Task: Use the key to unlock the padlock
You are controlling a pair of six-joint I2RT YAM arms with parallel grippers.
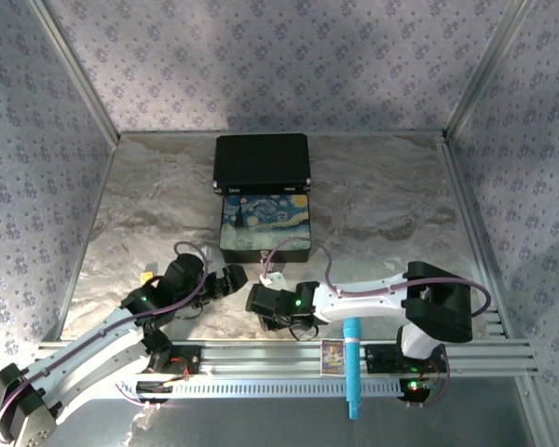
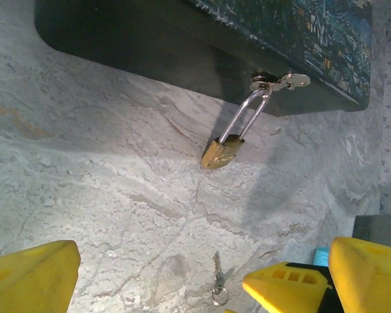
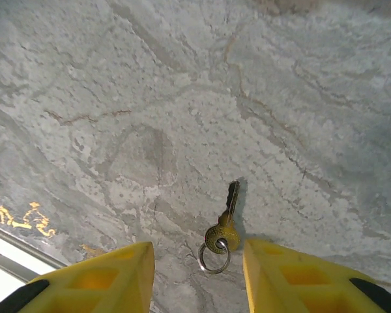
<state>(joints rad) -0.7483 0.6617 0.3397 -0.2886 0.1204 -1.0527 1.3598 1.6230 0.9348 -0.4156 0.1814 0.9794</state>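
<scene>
Right tool point(image 3: 199, 255) partly open, the key point(image 3: 225, 218) flat on the tabletop point(image 3: 117, 98) right between its fingertips, by the near edge. Left tool point(image 2: 205, 264) apart too. Beyond it, the padlock point(image 2: 220, 151) hangs from the painted box point(image 2: 182, 45) mid-tabletop.

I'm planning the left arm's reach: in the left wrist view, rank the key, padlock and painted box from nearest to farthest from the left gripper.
1. key: on the table, just ahead of the left gripper.
2. padlock: mid-frame, farther ahead, body resting on the table.
3. painted box: top of frame, behind the padlock.
</scene>
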